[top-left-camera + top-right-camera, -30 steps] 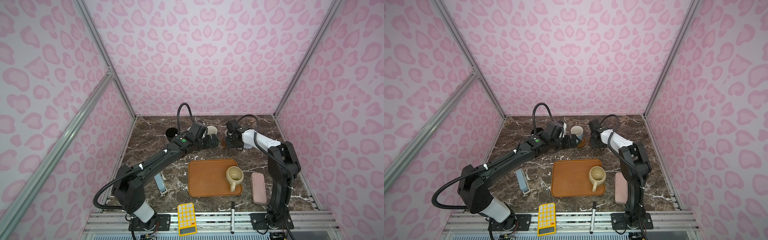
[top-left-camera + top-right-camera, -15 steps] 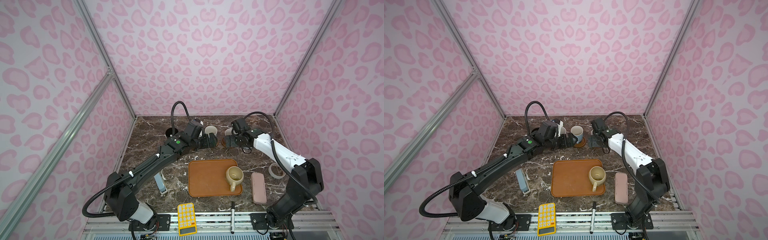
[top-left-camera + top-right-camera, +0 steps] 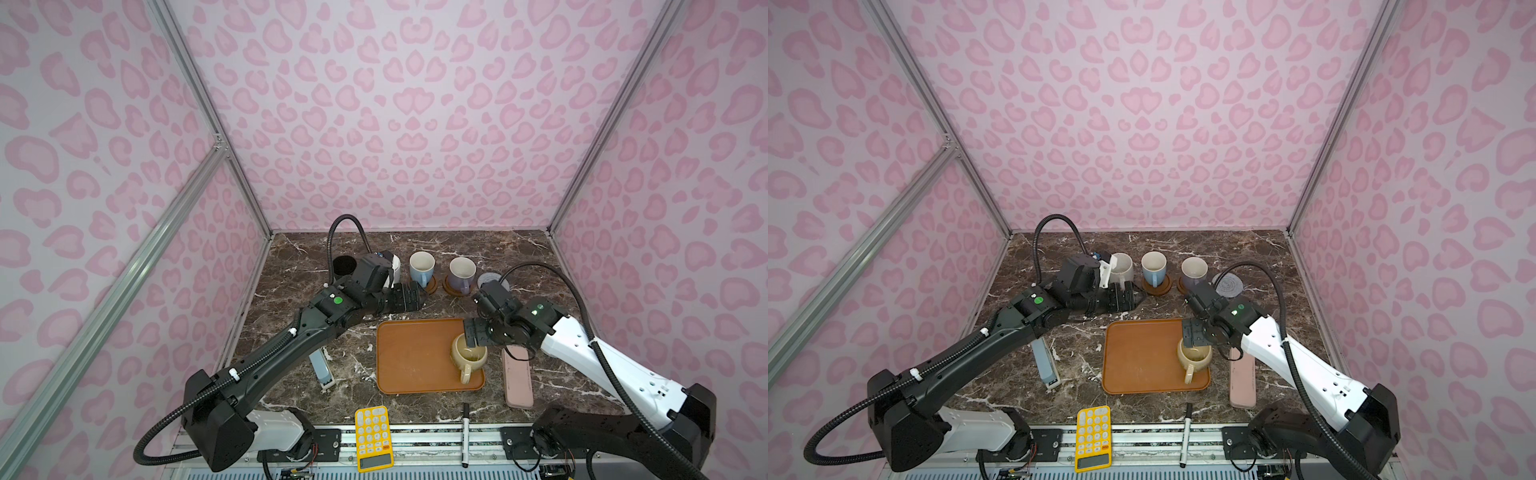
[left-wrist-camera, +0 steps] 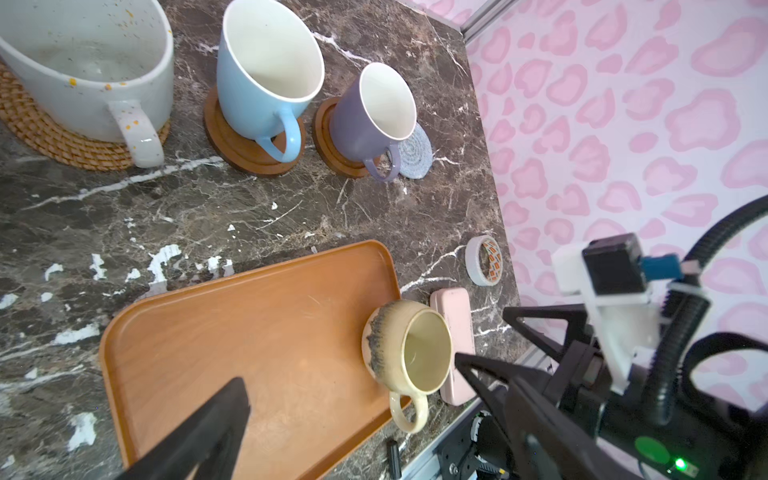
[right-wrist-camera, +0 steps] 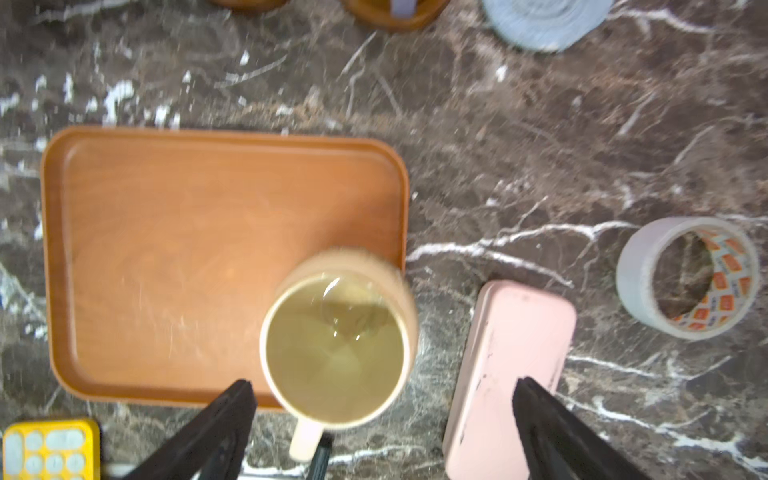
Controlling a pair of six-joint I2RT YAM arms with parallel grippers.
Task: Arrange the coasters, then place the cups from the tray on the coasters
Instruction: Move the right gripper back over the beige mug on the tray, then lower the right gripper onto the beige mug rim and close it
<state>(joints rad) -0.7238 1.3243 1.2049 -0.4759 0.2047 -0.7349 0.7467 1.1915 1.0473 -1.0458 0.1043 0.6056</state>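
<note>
A second ago my right claw [image 3: 473,336] was at the back of the dark marble table [image 3: 291,286], beside the lavender mug [image 3: 461,272]. It has since swung forward and now hangs over the squat beige-yellow mug [image 3: 468,356]. Its fingers are spread wide and grip nothing. That mug is the only cup on the flat orange-brown rectangular tray [image 3: 409,361]. It stands upright by the tray's right edge, with its handle pointing toward the front rail. In my right wrist view one finger [image 5: 232,411] sits just beside the mug's rim and the other is over the pink oblong case [image 5: 511,345].

My right arm was folded up steeply. Now its white forearm lies low, reaching in from the front right, with the wrist bent downward.

My left claw [image 3: 411,296] has eased back a little from the light blue mug [image 3: 420,266]. It is also spread apart and empty. That arm stretches diagonally from the front left, its wrist in front of the speckled white mug [image 4: 91,62], its fingers pointing rightward.

Along the back:
- The black mug [image 3: 344,266] is at the left end.
- The speckled mug is on the tan woven rattan coaster [image 4: 50,137].
- The blue and lavender mugs each stand on a smooth brown wooden coaster [image 3: 432,287].
- The grey-blue woven coaster [image 3: 1228,284] lies bare just beside the lavender mug.
</note>
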